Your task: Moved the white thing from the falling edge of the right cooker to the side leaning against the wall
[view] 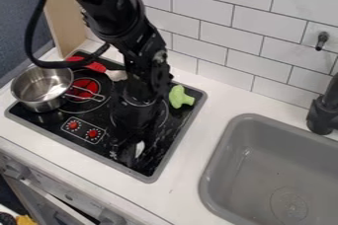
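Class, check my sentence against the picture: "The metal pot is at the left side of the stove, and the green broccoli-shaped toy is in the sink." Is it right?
Not quite: the toy's place is wrong. The camera view shows the green broccoli-shaped toy on the stove, near its right edge. The metal pot is at the stove's left side, as stated.
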Controlling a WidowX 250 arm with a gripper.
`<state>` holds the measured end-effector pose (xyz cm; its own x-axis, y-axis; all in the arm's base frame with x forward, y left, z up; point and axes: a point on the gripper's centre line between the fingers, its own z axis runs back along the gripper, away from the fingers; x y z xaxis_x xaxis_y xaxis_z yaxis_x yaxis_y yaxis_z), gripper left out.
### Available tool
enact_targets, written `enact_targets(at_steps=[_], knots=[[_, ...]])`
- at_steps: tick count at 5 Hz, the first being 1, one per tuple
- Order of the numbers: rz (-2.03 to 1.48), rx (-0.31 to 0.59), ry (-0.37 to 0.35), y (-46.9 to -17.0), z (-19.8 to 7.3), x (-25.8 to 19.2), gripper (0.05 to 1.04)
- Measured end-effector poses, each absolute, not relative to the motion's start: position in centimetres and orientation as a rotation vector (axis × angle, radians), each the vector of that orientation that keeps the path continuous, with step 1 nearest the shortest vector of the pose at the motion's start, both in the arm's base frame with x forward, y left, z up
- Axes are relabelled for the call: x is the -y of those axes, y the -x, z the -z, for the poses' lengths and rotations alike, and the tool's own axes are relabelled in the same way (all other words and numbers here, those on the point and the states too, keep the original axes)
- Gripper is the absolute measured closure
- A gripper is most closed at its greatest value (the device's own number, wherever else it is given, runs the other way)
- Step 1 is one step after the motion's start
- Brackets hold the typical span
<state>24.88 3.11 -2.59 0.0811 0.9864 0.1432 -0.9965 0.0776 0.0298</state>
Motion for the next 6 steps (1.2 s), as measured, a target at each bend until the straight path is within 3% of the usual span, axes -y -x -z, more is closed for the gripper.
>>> enact_targets(at_steps=[1, 2, 4, 5, 6], knots=[[-1.487, 0.095, -0.136, -24.7, 2.6, -3.2, 0.513], [-1.475, 0.09, -0.126, -24.6, 2.2, -3.0, 0.526], [-1.466, 0.116, -0.041, -26.2, -1.1, -3.2, 0.526], [-1.48, 0.154, 0.026, -29.3, -3.3, -4.6, 0.526], [-1.451, 0.182, 0.031, -32.2, -4.3, -5.3, 0.526]])
